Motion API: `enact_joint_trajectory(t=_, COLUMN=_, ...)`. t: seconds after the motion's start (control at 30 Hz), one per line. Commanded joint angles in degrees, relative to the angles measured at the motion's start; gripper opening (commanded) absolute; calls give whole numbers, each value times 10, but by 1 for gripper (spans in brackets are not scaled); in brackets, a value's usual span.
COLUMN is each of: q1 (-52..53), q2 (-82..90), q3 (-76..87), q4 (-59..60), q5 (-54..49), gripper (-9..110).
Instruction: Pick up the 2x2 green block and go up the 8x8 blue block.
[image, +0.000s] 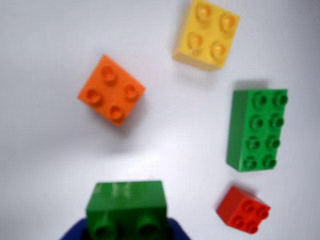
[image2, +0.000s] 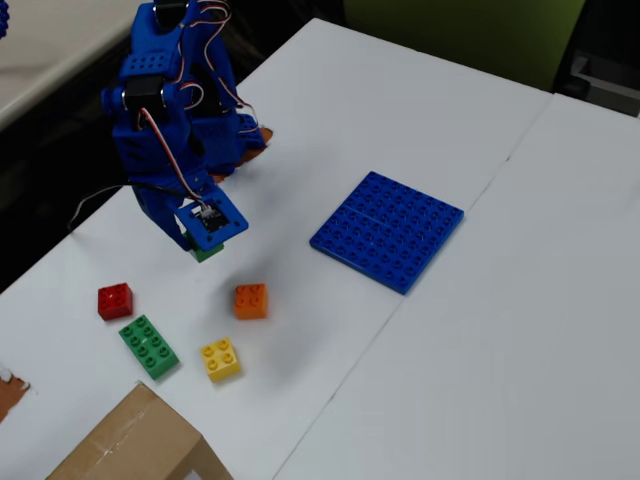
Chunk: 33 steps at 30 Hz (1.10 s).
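The 2x2 green block (image: 127, 202) sits between the blue jaws of my gripper (image: 125, 232) at the bottom of the wrist view. In the fixed view the gripper (image2: 205, 243) is shut on the green block (image2: 207, 254) and holds it a little above the white table, left of centre. The 8x8 blue block (image2: 388, 230) lies flat on the table to the right of the gripper, well apart from it. It is out of the wrist view.
Below the gripper lie an orange brick (image: 111, 90) (image2: 250, 300), a yellow brick (image: 206, 34) (image2: 220, 359), a long green eight-stud brick (image: 257, 129) (image2: 149, 346) and a red brick (image: 243, 210) (image2: 115, 300). A cardboard box (image2: 130, 445) stands at the front left edge.
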Motion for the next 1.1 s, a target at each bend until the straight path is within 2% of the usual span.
enact_joint_trajectory(t=0.0, q1=-25, q2=47, q3=-24, q4=15, q5=9, gripper=0)
enact_joint_trajectory(t=0.33, q1=-105, q2=131, q3=-25, q4=52, q5=70, gripper=0)
enact_joint_trajectory(t=0.63, q1=-207, q2=216, q3=-25, q4=72, q5=179, gripper=0)
enact_joint_trajectory(t=0.9, q1=-308, q2=266, q3=-31, q4=52, q5=221, gripper=0)
enact_joint_trajectory(t=1.07, q1=-350, q2=187, q3=-225, q4=181, q5=252, gripper=0)
